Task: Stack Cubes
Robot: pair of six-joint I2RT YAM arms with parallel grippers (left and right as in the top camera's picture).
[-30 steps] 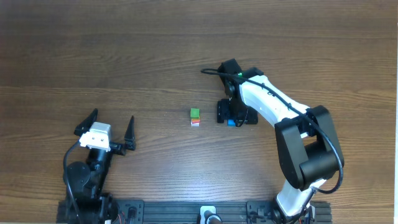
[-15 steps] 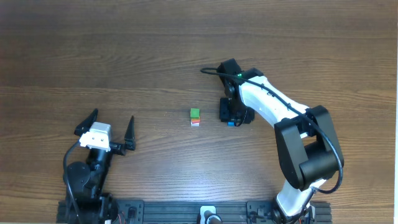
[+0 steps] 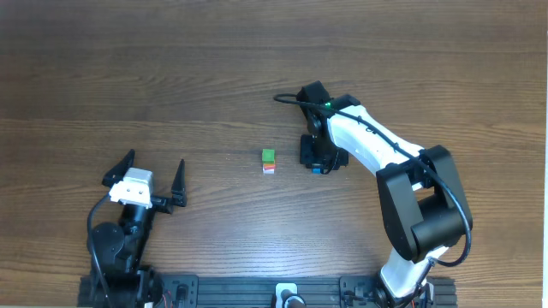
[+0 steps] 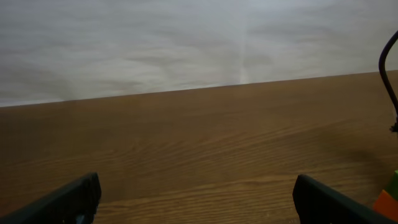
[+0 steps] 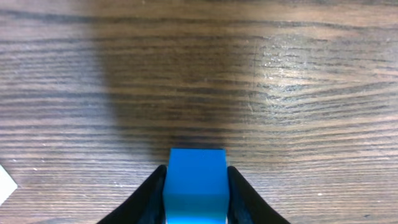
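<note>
A blue cube (image 5: 197,183) is clamped between the fingers of my right gripper (image 5: 197,196), still standing on the wood; from above the blue cube (image 3: 318,168) peeks out under the right gripper (image 3: 318,162). To its left stands a small stack, a green cube (image 3: 269,156) on top of an orange-red cube (image 3: 269,168). That stack's edge shows at the margin of the left wrist view (image 4: 390,194). My left gripper (image 3: 147,179) rests open near the front left, with nothing between its fingers.
The wooden table (image 3: 171,68) stretches wide and bare around the cubes. A black cable (image 4: 387,68) from the right arm loops at the edge of the left wrist view. A pale corner of something (image 5: 6,183) shows in the right wrist view.
My right gripper has closed on the blue cube and shifted slightly left toward the stack. The left arm has not moved.
</note>
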